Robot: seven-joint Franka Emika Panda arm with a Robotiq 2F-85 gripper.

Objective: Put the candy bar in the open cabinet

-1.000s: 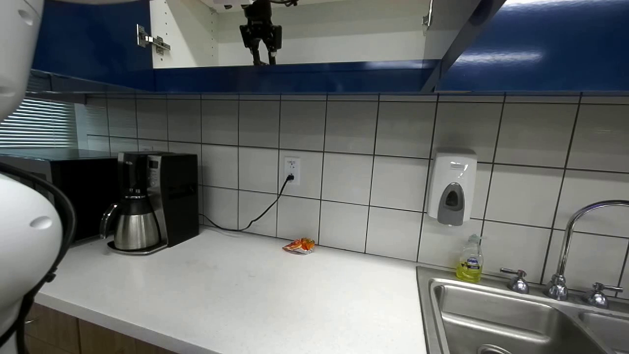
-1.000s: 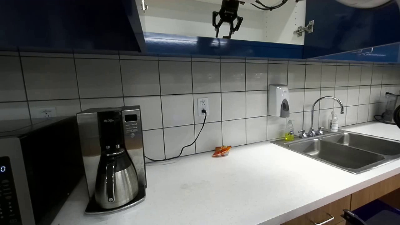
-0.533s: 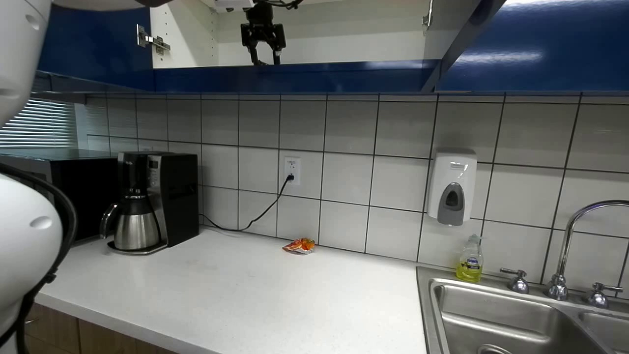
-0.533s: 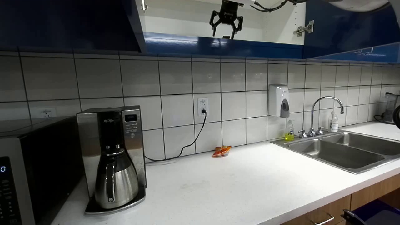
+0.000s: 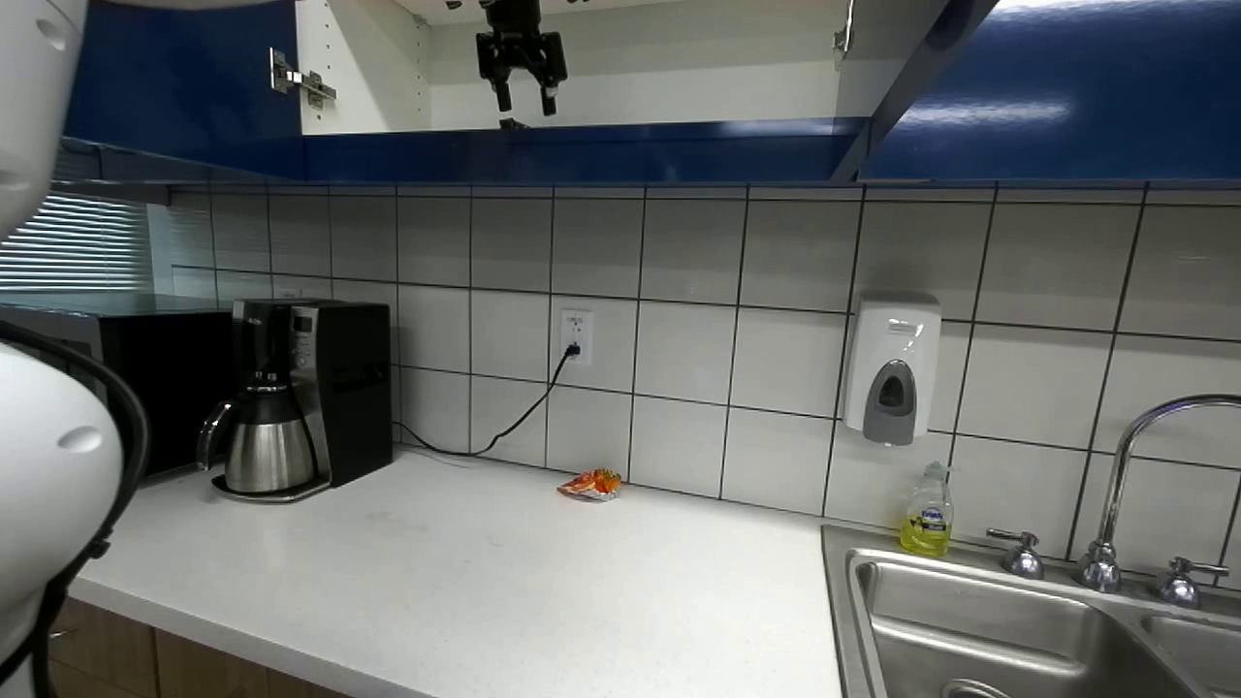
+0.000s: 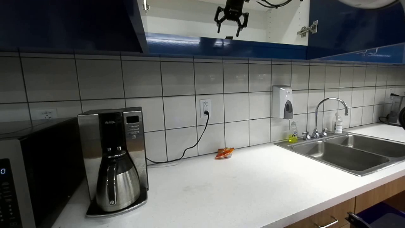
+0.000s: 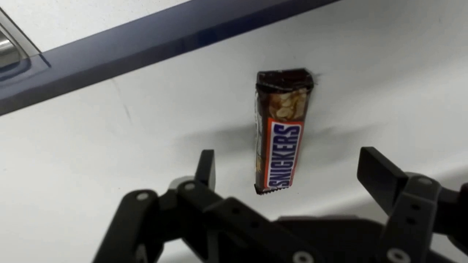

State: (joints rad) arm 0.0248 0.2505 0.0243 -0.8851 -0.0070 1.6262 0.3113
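The candy bar, a dark Snickers wrapper with an orange-edged label, lies on the white floor of the open cabinet in the wrist view. Only a small dark bit of the candy bar shows above the blue front edge in both exterior views. My gripper hangs inside the cabinet, pointing down, a little above the bar. Its fingers are spread wide on both sides of the bar, apart from it, with nothing held.
The cabinet's blue front edge runs below the gripper, and a hinged blue door stands at the side. On the counter below are a coffee maker, a crumpled orange wrapper and a sink.
The fingers have spread from partly closed to wide. My gripper has risen a little, clear of the cabinet's front edge, while the candy bar has stayed lying on the cabinet floor.
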